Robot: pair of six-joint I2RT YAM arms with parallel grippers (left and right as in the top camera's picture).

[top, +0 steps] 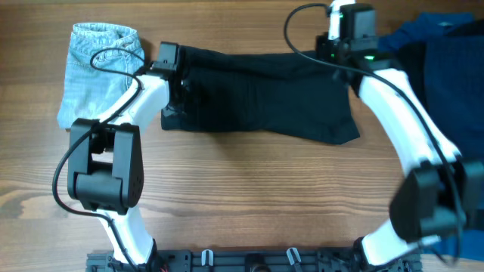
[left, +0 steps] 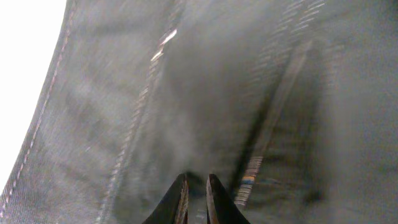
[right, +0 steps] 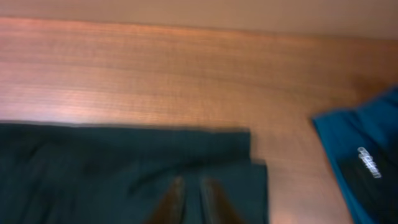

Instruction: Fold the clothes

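Left claw (left: 196,179) moves just over black shorts (top: 265,98); right claw (right: 191,183) clenched above them; wood-grain table (top: 265,196) beneath.

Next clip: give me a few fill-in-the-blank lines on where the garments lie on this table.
The black garment lies spread on a ___ table.
The light-blue denim lies at the robot's ___ side.
The dark blue garment lies at its ___ side.
The left gripper and right gripper are both over the ___ garment.
Missing: wooden; left; right; black.
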